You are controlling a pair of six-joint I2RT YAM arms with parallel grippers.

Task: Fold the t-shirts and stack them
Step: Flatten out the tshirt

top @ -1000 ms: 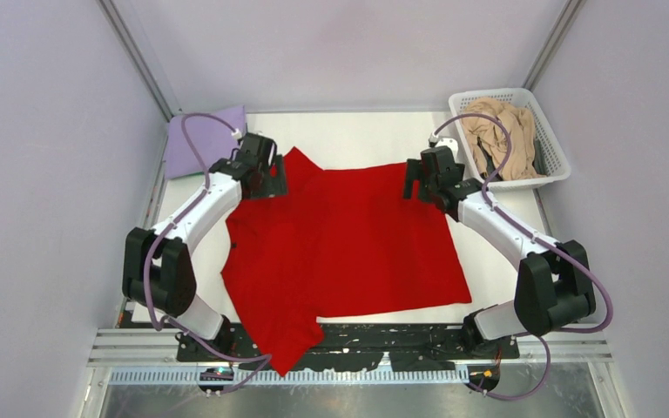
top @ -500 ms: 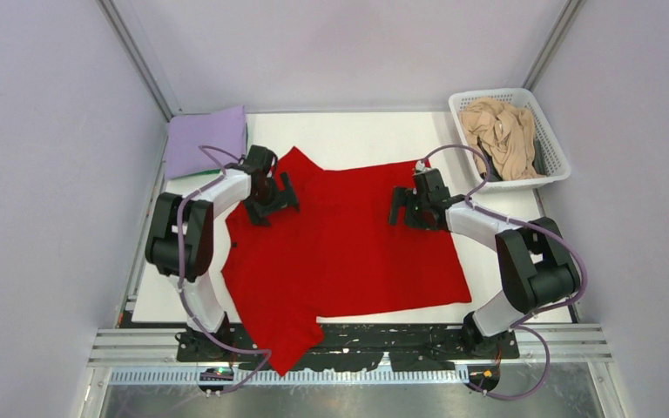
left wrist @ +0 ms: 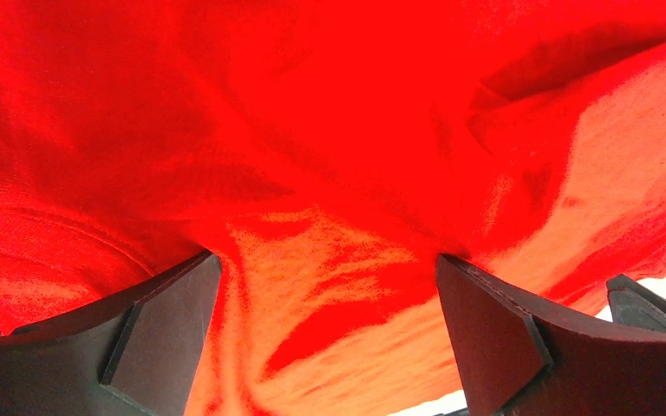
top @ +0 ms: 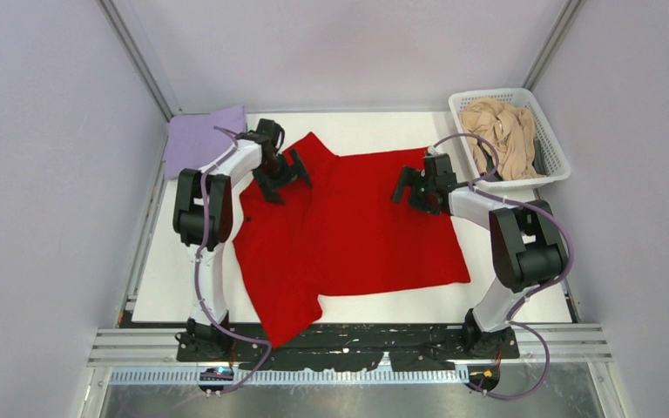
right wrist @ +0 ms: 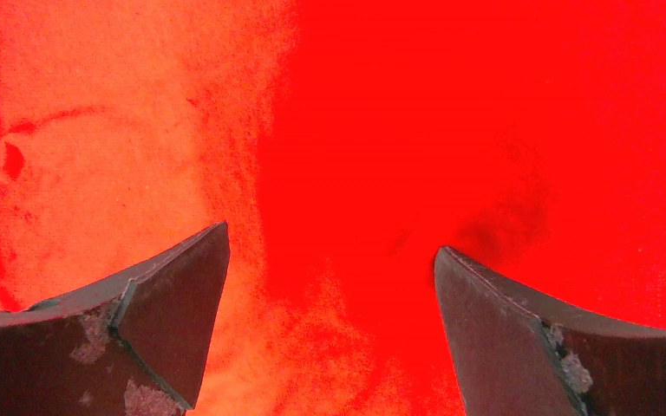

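Note:
The bright red t-shirt lies spread flat across the middle of the table, with one sleeve hanging over the front edge. My left gripper is open and rests on the shirt's far-left part; red cloth fills its wrist view. My right gripper is open on the shirt's far-right part. A folded lavender t-shirt lies at the back left corner. A crumpled beige t-shirt sits in the basket. No green shirt shows.
The white lattice basket stands at the back right corner of the table. The white table surface shows behind the red shirt and along both sides. Grey walls close in left, right and back.
Both grippers came down, then moved toward the back of the table, and the red shirt slid back with them. Less of it hangs over the front edge.

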